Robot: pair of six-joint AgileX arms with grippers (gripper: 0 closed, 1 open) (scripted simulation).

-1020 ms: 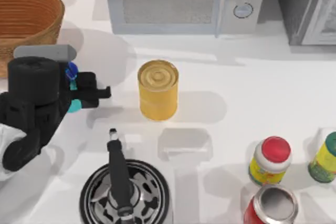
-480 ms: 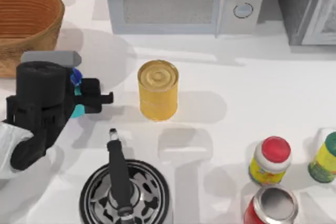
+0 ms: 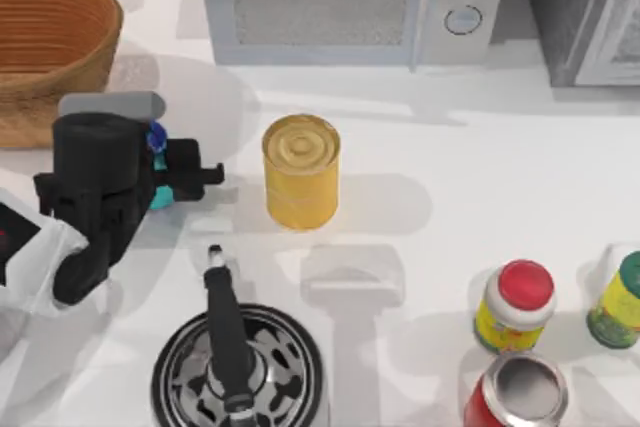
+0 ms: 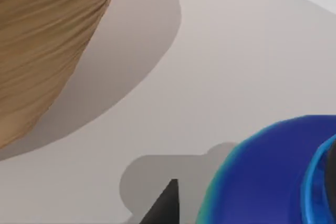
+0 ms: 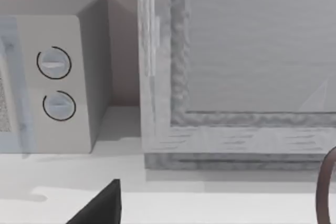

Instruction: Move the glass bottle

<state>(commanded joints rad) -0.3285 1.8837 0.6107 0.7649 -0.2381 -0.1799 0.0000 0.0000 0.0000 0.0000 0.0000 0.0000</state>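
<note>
Left gripper (image 3: 170,179) at the table's left side, closed on the bottle (image 3: 157,165) — teal body and blue shoulder (image 4: 273,177) showing beside the fingers. Basket (image 3: 45,42) near behind it; yellow can (image 3: 300,171) to its right; pan (image 3: 238,372) in front. Microwave (image 3: 345,2) farther back — right arm's claw state: cannot tell.

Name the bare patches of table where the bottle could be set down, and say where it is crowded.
Free: the broad stretch right of the yellow can, in front of the microwave. Crowded: the front right corner, around the red-capped bottle, and the front by the pan. The left gripper holds the glass bottle beside the basket.
</note>
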